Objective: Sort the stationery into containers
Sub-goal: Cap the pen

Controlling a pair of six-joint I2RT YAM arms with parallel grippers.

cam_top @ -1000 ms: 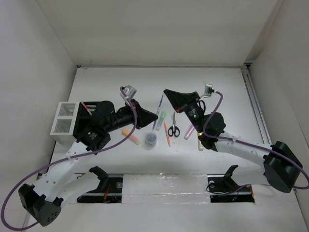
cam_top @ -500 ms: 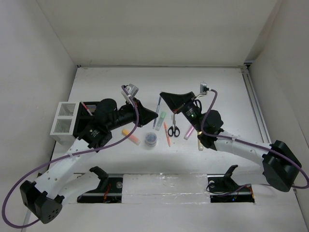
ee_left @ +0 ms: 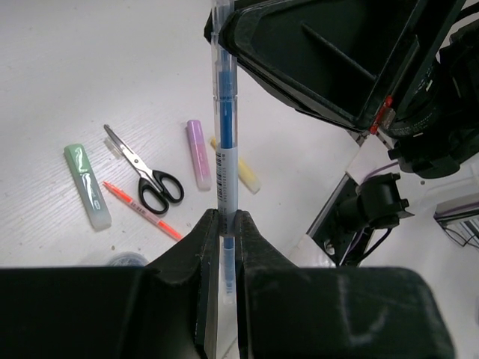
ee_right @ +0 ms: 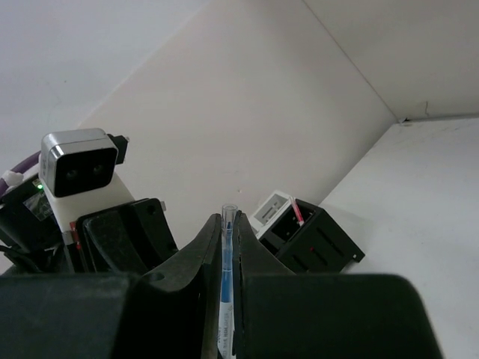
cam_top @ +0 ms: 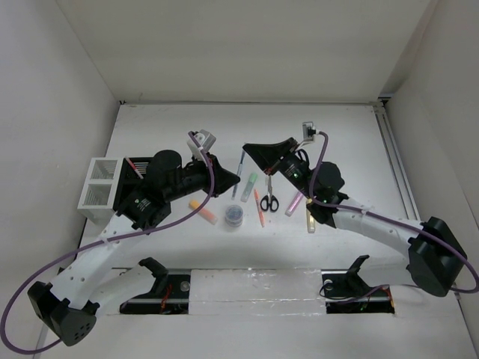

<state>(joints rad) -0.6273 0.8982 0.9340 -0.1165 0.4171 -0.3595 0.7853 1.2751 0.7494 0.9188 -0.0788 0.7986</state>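
Blue pen (ee_left: 226, 149), long axis running near-to-far, left hand (ee_left: 226, 221) and right hand (ee_right: 227, 224) pinching opposite ends

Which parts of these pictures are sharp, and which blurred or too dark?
Top external: even light, sharp. Left wrist: the blue pen is sharp, the left gripper near the lens is dark and soft. Right wrist: the right gripper is a blurred black mass; the black pen holder behind is clearer.
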